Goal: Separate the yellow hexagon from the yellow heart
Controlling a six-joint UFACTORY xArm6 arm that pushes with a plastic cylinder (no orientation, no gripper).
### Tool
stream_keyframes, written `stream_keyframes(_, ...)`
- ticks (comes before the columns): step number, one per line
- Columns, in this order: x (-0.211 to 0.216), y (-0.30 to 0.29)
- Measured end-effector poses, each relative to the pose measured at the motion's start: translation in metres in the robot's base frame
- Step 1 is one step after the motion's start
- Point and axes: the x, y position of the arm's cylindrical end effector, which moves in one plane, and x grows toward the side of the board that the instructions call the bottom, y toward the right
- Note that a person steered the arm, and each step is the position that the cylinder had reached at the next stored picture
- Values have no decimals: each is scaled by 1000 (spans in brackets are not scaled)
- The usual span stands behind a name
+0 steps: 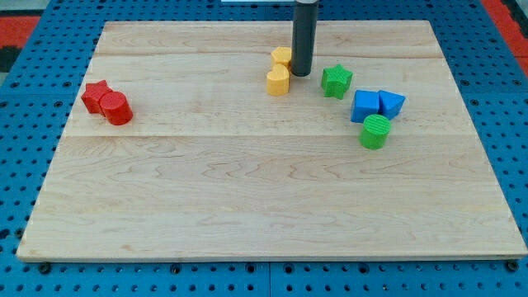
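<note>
Two yellow blocks, the hexagon (282, 57) and heart (278, 81), sit touching near the board's (247, 206) twelve o'clock edge; my tip (301, 73), a bare rod holding nothing, stands at the hexagon's three o'clock, just beside it.

The rod (304, 37) is cut off by the view's top edge, so its upper part is unseen. It hides the right side of the far yellow block (282, 57), whose shape stays uncertain.

Yellow hexagon (282, 56) touching yellow heart (278, 81), near board's top centre.
</note>
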Motion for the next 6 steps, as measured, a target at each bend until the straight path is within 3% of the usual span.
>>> stream_keyframes(1, -16, 32)
stream_keyframes(3, -40, -157)
stream_keyframes(5, 6, -301)
stream_keyframes(6, -11, -301)
